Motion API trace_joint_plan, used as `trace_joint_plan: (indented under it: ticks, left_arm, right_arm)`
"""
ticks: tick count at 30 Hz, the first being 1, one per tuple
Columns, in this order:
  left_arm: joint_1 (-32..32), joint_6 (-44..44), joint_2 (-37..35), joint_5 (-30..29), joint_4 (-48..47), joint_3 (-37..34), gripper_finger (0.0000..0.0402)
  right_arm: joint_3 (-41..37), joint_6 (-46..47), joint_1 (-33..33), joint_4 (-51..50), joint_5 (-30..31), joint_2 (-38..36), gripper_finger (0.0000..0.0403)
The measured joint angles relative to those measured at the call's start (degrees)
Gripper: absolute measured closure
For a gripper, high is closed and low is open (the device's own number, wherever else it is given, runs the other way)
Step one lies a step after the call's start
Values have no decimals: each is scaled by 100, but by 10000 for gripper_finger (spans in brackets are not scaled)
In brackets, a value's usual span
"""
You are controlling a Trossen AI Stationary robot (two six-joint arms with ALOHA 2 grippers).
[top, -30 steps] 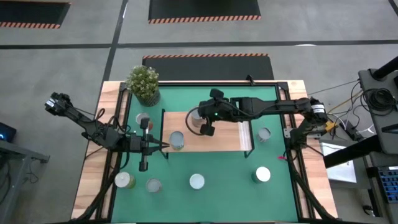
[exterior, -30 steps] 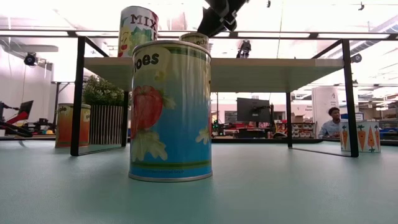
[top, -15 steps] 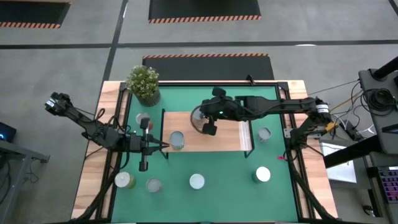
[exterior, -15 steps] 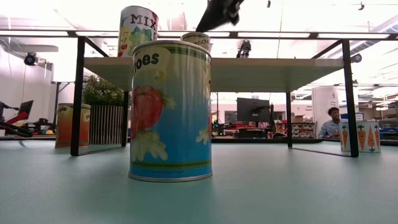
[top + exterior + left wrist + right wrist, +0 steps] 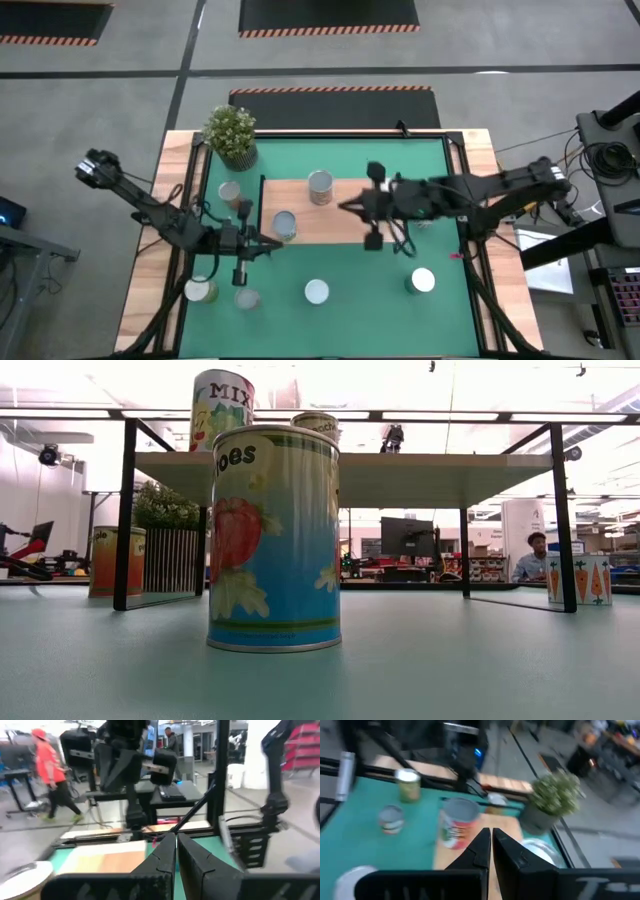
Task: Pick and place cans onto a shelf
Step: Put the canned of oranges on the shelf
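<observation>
The shelf (image 5: 350, 225) stands mid-table with two cans on it: one at its far side (image 5: 320, 186) and one near its left near corner (image 5: 284, 225). In the low view they show above the board (image 5: 315, 422) (image 5: 222, 405). More cans stand on the green mat (image 5: 316, 291) (image 5: 421, 281) (image 5: 200, 290). My right gripper (image 5: 345, 207) hovers shut over the shelf's middle, to the right of the far can (image 5: 491, 836). My left gripper (image 5: 278, 243) is shut and level at the shelf's near left edge (image 5: 176, 840). Neither holds anything.
A potted plant (image 5: 231, 135) stands at the far left corner of the mat. One can (image 5: 229, 192) sits left of the shelf, another (image 5: 246, 298) near the front left. A large can (image 5: 273, 538) fills the low view. People move in the room behind.
My right gripper has drawn back from the far can on the shelf toward the table's right edge and risen out of the low view. That can stays upright on the board. My left gripper has shifted a little toward the near edge.
</observation>
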Motion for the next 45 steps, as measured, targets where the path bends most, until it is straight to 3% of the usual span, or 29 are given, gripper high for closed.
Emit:
trace_joint_plan:
  ticks: [4, 9, 16, 22, 25, 27, 30, 34, 45]
  left_arm:
    - [-321, -921, 256, 8, -599, 500, 402]
    - [-879, -2738, 572, -112, -1851, 1272, 402]
    - [-1461, -6466, 1366, -371, -5328, 2876, 402]
    - [-1758, -10201, 2430, 926, -8758, 4010, 402]
    - [-1927, -11604, 2858, 1753, -9459, 4108, 402]
    - [-2080, -12340, 3041, 1930, -9506, 4043, 402]
    - [-2347, -13238, 3224, 2018, -9450, 3911, 402]
    - [-2706, -14219, 3429, 2657, -9697, 3775, 402]
    - [-2764, -14370, 3378, 2858, -10639, 3303, 401]
  right_arm:
    - [-739, -337, 334, 821, 0, -448, 394]
    - [-1478, -661, 496, 1531, 1, -788, 394]
    - [-2209, -965, 538, 2190, -46, -1201, 394]
    - [-2572, -967, 537, 2328, -341, -1405, 394]
    - [-2712, -950, 537, 2312, -576, -1452, 394]
    - [-2751, -1044, 537, 2296, -651, -1453, 394]
    - [-2743, -1144, 537, 2318, -654, -1477, 394]
    - [-2737, -1138, 560, 2316, -664, -1486, 394]
    - [-2748, -941, 585, 2280, -813, -1479, 394]
